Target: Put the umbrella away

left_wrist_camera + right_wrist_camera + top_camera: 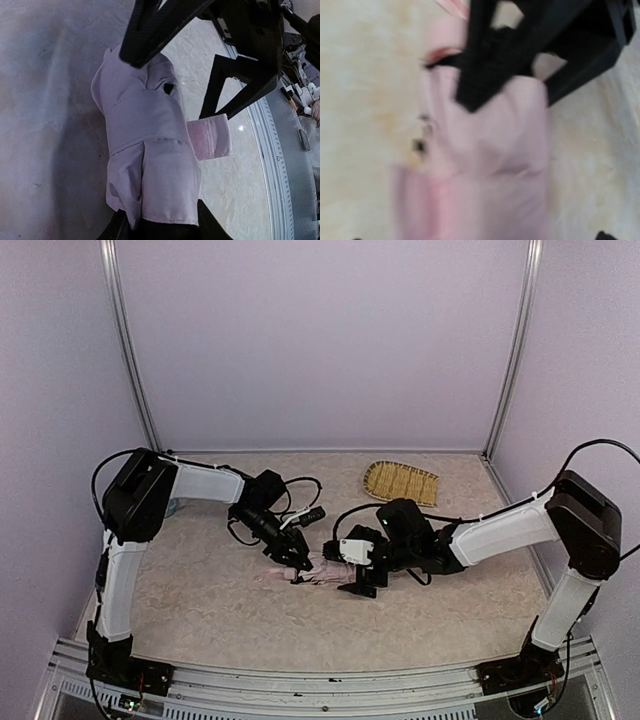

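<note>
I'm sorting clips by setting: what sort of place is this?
Likely a robot test booth: plain lilac walls on metal posts enclose a marbled tabletop, with the left arm and right arm bolted at its near edge.

From above and behind we see the whole table (200, 610). Both wrist views hang close over the umbrella (145, 165).

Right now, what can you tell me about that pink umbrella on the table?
The umbrella is folded into a wrinkled, pale pink fabric bundle lying flat on the table. Its fastening strap sticks out loose. The left gripper pinches one end; the right gripper, open, is over the other end.
</note>
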`<state>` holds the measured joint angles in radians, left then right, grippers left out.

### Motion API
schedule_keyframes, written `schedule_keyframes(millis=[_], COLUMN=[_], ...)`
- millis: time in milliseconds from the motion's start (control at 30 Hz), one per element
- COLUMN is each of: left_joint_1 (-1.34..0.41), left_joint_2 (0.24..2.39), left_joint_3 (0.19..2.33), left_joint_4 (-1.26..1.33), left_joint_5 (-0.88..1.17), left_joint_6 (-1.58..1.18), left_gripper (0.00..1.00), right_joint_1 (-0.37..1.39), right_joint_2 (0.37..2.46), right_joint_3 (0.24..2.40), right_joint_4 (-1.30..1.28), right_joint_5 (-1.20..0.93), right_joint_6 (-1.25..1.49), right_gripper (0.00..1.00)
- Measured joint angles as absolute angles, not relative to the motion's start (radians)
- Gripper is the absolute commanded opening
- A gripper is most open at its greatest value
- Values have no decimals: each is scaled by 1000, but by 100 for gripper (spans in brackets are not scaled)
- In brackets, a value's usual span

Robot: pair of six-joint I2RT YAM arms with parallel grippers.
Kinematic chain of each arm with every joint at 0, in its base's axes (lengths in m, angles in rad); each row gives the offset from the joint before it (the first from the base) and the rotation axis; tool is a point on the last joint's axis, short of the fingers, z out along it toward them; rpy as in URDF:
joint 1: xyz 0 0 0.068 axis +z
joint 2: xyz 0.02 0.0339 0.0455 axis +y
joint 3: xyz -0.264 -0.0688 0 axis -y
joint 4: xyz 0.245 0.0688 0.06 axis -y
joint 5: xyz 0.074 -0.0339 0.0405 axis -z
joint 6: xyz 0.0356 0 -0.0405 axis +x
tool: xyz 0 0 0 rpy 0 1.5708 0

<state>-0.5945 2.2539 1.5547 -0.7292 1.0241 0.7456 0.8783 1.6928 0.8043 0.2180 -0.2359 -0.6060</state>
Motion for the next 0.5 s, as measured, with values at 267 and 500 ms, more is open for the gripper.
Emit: schedule_keyframes(millis=[267,500], left_joint_1=[-590,-583], left_joint_2=[2327,2363], left_joint_3=[1630,1652], left_joint_4=[-898,-979], left_joint_5=[1094,1114], left_joint_6=[815,879], left_gripper=[40,99], right_joint_1=[857,767], right_joint_2=[1844,1958], right_joint_3=[984,1113], right_joint_4=[161,35], right_joint_5=[-328,-611], right_joint_6=[-579,-462], right_gripper=[51,43])
